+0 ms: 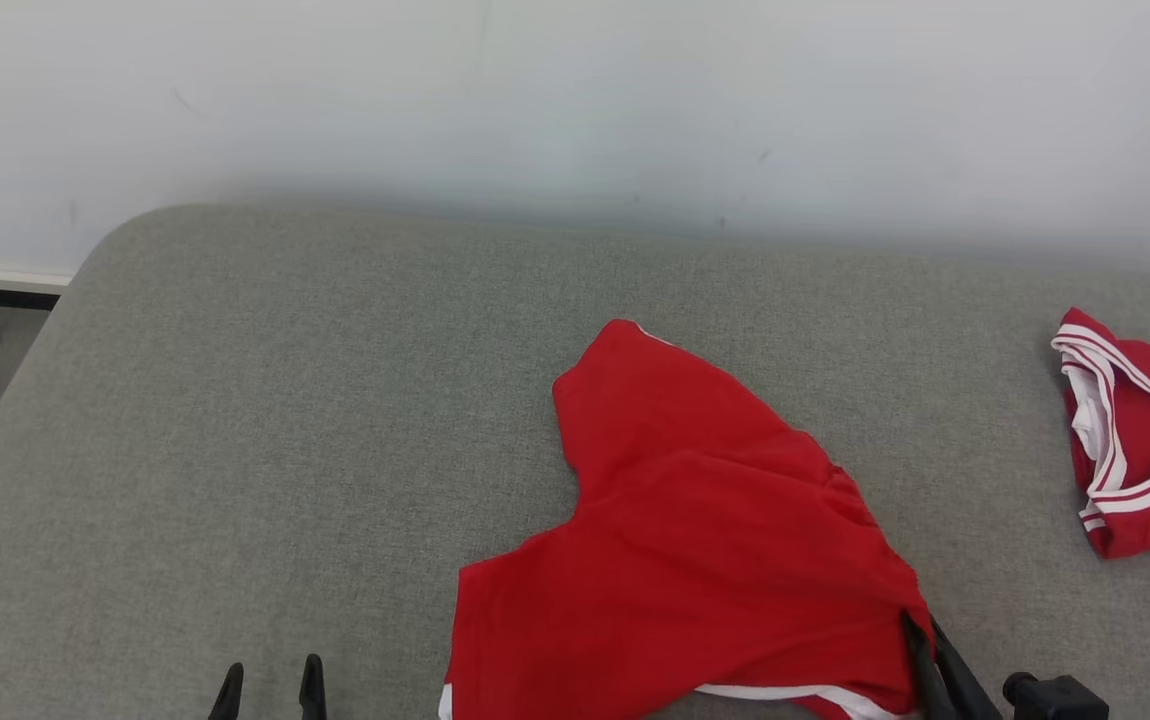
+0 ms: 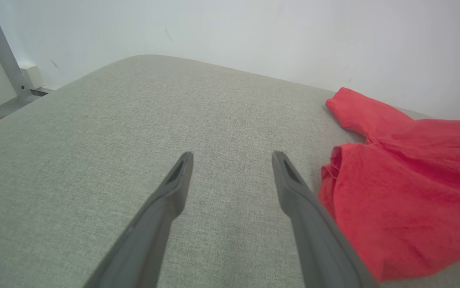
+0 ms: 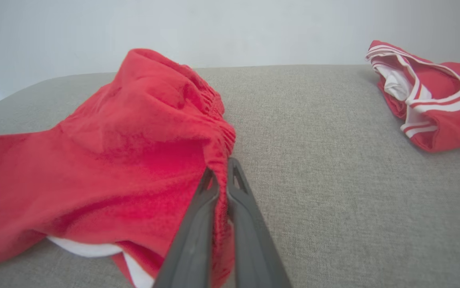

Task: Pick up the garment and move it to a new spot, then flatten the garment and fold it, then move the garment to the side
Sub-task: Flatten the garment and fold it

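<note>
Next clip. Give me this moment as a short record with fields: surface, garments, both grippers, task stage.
surface: grey padded surface
task garment: red garment, rumpled, lying mid-surface, white trim at its near edge
other item: striped red garment, folded at the far right, apart from the first
right gripper: shut on the red garment's gathered right edge
left gripper: open, over bare surface left of the red garment, not touching it
task stage: gripped, not yet flattened or folded
</note>
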Controlling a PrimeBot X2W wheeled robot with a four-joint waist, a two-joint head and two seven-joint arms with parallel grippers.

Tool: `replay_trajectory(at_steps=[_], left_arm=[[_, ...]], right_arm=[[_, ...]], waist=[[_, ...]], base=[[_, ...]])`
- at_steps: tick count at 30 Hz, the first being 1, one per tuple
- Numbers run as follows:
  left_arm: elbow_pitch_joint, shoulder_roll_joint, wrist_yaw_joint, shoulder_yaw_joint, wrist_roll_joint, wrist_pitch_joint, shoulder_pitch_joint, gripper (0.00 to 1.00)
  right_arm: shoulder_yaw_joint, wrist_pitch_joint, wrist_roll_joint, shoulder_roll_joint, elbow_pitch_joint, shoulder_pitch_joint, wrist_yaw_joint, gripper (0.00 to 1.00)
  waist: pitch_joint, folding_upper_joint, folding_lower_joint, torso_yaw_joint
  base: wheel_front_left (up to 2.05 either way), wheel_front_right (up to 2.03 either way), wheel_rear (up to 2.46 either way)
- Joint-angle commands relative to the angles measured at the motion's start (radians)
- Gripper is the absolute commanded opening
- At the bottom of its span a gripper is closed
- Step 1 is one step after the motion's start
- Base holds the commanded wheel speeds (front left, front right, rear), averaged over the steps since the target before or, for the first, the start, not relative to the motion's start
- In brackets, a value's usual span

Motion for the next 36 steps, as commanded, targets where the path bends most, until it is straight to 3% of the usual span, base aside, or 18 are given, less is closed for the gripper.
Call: replay_trajectory(at_steps=[1, 7, 14, 23, 24, 25, 26, 32, 36], left_arm=[[0.002, -0.001, -0.001, -0.003, -0.01, -0.004, -0.014, 1.0], [0.015, -0.001, -0.002, -0.026, -0.029, -0.004, -0.039, 1.0], [0.032, -0.001, -0.002, -0.054, -0.039, -0.004, -0.068, 1.0], [0.057, -0.001, -0.002, -0.103, -0.051, -0.004, -0.102, 1.0], [0.057, -0.001, -0.002, -0.106, -0.052, -0.004, -0.104, 1.0], [0.058, -0.001, -0.002, -0.109, -0.052, -0.004, -0.104, 1.0], [0.059, -0.001, -0.002, -0.109, -0.053, -0.004, -0.104, 1.0], [0.063, -0.001, -0.002, -0.103, -0.055, -0.004, -0.083, 1.0], [0.066, -0.001, -0.002, -0.099, -0.051, -0.004, -0.07, 1.0]], right_arm=[[0.0, 0.001, -0.012, -0.006, -0.03, 0.0, -0.002, 0.0], [0.044, 0.001, -0.037, -0.03, -0.035, -0.111, -0.002, 0.0], [0.118, 0.001, -0.044, -0.073, 0.117, -0.313, -0.002, 0.0], [0.188, -0.001, -0.039, -0.082, 0.496, -0.561, -0.002, 0.0], [0.188, -0.001, -0.039, -0.08, 0.512, -0.576, -0.002, 0.14], [0.187, -0.002, -0.043, -0.08, 0.519, -0.585, -0.002, 0.74], [0.182, -0.002, -0.043, -0.076, 0.524, -0.588, -0.002, 1.0], [0.129, -0.001, -0.006, -0.063, 0.44, -0.529, -0.002, 1.0], [0.09, -0.001, 0.03, -0.065, 0.294, -0.437, -0.002, 1.0]], waist=[[0.011, 0.0, 0.0, -0.002], [0.037, 0.0, 0.0, 0.019], [0.053, 0.0, 0.0, 0.057], [0.06, 0.0, 0.0, 0.113], [0.06, 0.0, 0.0, 0.115], [0.06, 0.0, 0.0, 0.115], [0.059, 0.0, 0.0, 0.114], [0.041, 0.0, 0.0, 0.087], [0.017, 0.0, 0.0, 0.068]], base=[[0.0, 0.0, 0.0], [0.0, 0.0, 0.0], [0.0, 0.0, 0.0], [0.0, 0.0, 0.0], [0.0, 0.0, 0.0], [0.0, 0.0, 0.0], [0.0, 0.0, 0.0], [0.0, 0.0, 0.0], [0.0, 0.0, 0.0]])
